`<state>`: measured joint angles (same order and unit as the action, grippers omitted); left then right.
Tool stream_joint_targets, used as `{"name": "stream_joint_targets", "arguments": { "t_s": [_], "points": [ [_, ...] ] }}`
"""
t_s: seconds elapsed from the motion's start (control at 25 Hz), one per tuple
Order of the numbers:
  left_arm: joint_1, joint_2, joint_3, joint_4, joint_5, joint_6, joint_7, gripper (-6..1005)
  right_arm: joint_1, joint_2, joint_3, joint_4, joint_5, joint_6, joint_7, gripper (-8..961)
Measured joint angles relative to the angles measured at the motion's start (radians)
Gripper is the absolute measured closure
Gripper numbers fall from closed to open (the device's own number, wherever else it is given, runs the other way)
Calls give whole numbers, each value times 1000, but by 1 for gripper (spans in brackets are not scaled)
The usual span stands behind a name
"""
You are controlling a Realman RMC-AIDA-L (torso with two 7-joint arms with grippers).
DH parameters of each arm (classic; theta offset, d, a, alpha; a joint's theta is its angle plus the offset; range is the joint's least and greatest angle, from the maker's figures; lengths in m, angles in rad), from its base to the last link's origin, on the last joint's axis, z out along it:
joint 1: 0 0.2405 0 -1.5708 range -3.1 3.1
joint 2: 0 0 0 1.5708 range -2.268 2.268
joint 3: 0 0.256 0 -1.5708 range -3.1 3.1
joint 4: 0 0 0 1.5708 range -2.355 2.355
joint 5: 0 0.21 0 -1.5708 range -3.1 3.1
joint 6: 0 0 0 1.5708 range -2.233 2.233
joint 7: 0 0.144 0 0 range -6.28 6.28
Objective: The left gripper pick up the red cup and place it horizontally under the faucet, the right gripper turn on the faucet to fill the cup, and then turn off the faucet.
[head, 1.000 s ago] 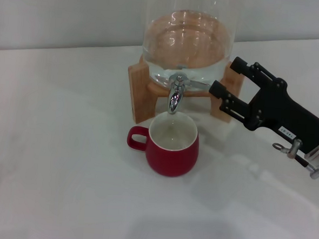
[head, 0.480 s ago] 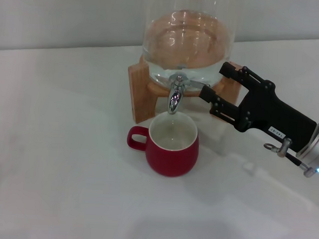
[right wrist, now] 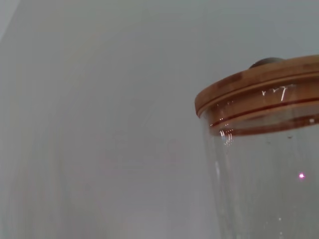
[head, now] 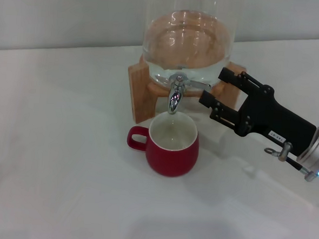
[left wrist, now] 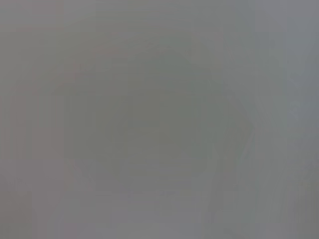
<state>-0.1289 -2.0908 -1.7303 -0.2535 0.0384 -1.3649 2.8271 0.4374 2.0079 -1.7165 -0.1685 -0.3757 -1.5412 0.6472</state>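
Red cup (head: 173,148) stands upright on the white table (head: 64,173), directly under the faucet (head: 175,94), handle to the robot's left | right gripper (head: 214,89) hovers just beside the faucet's lever, fingers spread apart, gripping nothing | glass dispenser (head: 187,40) on wooden stand (head: 141,91) behind | left gripper out of sight

the dispenser (head: 187,40) on its stand (head: 141,88) sits at the surface's (head: 59,162) far edge, near the middle. the faucet (head: 175,94) projects from its front. the cup (head: 171,144) stands directly below the spout. the right gripper (head: 213,89) is just right of the faucet.
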Motion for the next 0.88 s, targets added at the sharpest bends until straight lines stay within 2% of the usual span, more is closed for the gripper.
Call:
{"name": "stream_joint_targets", "arguments": {
  "t_s": [0.88],
  "points": [
    [0, 0, 0, 0, 12, 3, 0, 135, 0, 1, -17, 3, -29, 0, 14, 176]
  ]
}}
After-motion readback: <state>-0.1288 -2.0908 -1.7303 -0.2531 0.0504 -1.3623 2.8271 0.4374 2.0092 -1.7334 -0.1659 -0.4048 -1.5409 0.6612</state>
